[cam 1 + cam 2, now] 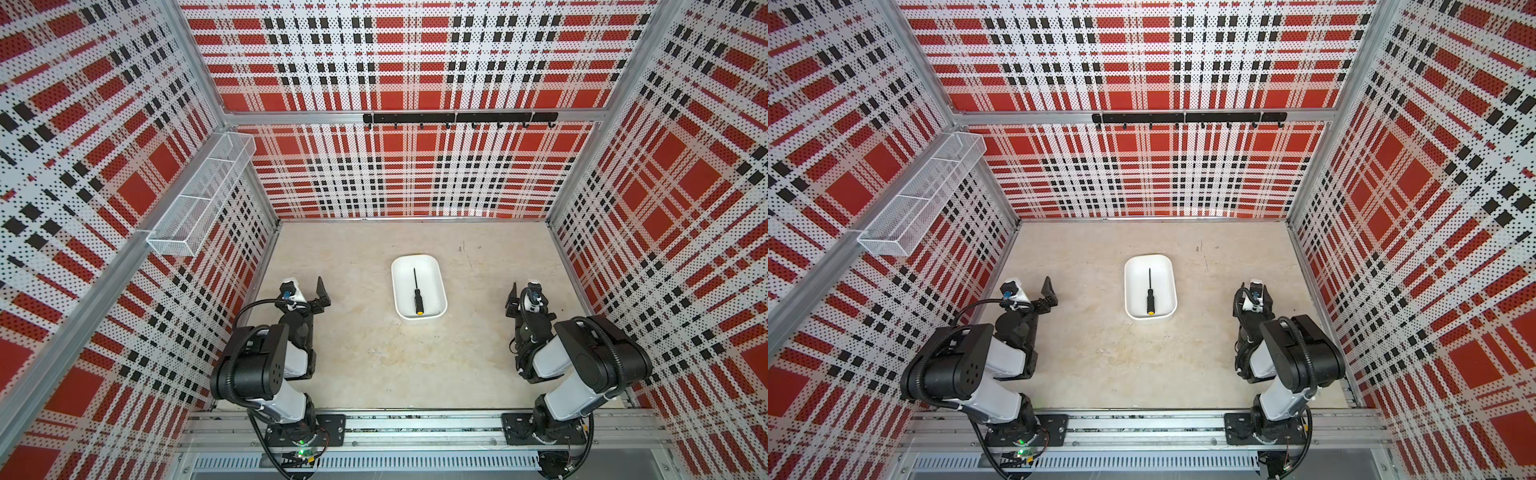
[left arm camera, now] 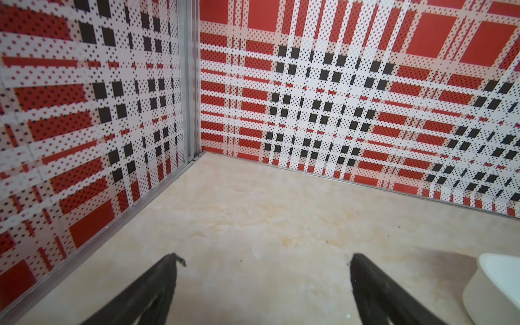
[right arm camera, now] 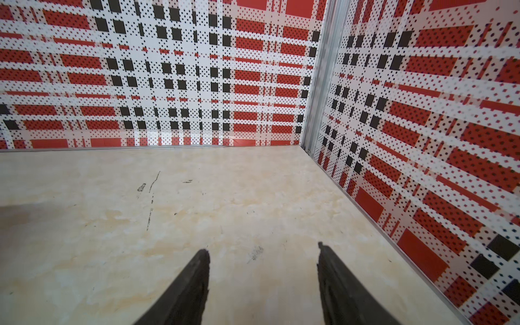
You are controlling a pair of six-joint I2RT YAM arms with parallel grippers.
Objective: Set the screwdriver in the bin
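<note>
left gripper (image 2: pixel 264 260) and right gripper (image 3: pixel 263 251) stand parted and empty (one on either side of the bin (image 1: pixel 432 278)); the screwdriver (image 1: pixel 417 293) lies inside it

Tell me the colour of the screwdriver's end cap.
Yellow. The cap of the screwdriver shows best in a top view.

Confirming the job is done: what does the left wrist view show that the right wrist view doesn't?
Only left wrist: the left pincer, open and empty, and an edge of the bin. Only right wrist: the right pincer, open and empty, and dark scuff marks on the table. Both: table and plaid walls; neither shows the screwdriver, lying in the bin in both top views.
</note>
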